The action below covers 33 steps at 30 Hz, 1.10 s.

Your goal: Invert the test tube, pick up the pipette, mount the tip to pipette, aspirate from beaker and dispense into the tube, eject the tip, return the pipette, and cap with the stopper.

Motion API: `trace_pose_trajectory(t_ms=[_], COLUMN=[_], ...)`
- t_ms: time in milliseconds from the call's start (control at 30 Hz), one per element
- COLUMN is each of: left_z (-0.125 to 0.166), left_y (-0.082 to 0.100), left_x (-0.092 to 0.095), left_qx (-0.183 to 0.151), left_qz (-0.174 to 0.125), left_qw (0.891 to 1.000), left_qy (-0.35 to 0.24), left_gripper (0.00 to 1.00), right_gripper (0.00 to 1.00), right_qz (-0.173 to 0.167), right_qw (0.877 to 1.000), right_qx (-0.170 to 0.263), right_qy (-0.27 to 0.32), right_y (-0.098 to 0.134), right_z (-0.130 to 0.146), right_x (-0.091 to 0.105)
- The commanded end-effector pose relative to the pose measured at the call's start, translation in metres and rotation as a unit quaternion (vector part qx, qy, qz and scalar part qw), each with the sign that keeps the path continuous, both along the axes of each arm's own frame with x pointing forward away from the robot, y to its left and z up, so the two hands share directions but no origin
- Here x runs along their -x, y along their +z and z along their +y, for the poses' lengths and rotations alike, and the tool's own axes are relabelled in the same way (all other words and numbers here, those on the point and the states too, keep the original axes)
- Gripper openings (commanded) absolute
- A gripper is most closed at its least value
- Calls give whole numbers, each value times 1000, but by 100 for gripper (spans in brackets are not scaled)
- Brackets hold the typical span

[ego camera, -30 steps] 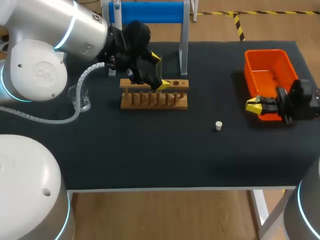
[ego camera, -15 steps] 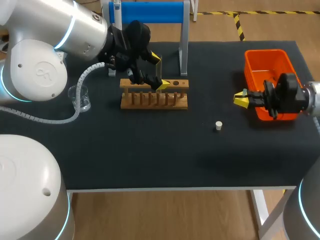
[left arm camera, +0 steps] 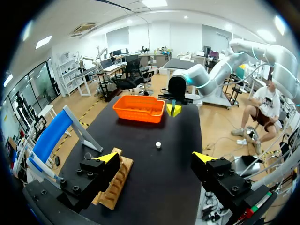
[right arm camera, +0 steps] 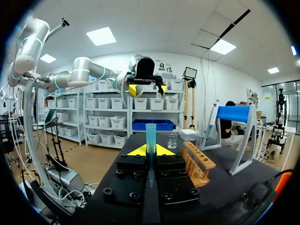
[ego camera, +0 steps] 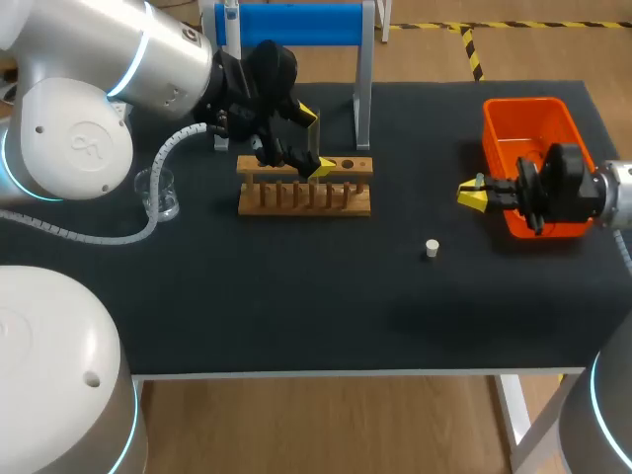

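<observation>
between yellow tips (right arm camera: 136,151) of right pincer (right arm camera: 150,152), a slim translucent blue tube (right arm camera: 150,133)

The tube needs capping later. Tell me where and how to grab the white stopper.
Pinch the stopper across its round sides, probably coming straight down from above. It sits alone on the table, short and low, with clear space on either side.
</observation>
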<state>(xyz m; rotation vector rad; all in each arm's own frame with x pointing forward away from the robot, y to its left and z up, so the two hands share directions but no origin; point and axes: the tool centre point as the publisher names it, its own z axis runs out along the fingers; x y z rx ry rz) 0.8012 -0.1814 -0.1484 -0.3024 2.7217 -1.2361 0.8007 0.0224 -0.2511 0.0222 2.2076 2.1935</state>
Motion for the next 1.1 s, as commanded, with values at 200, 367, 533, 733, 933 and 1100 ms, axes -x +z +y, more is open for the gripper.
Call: trace_pose_trajectory(t_ms=[200, 367, 533, 733, 933, 1100], left_z=[1, 1, 23, 59, 85, 97], left_y=[1, 1, -1, -12, -26, -34], left_x=[0, 0, -15, -46, -73, -93], left_qx=[-1, -1, -15, -59, -58, -59], left_qz=[1, 1, 6, 11, 16, 17], left_qw=[1000, 1000, 1000, 995, 987, 979], left_qy=[-1, -1, 12, 77, 148, 194], left_gripper=[100, 100, 100, 100, 100, 100], right_gripper=[0, 0, 0, 0, 0, 0], right_qz=[0, 0, 0, 0, 0, 0], right_qw=[1000, 1000, 1000, 1000, 1000, 1000], right_qx=[0, 0, 0, 0, 0, 0], right_qy=[0, 0, 0, 0, 0, 0], right_y=[0, 0, 0, 0, 0, 0], right_z=[0, 0, 0, 0, 0, 0], right_x=[0, 0, 0, 0, 0, 0])
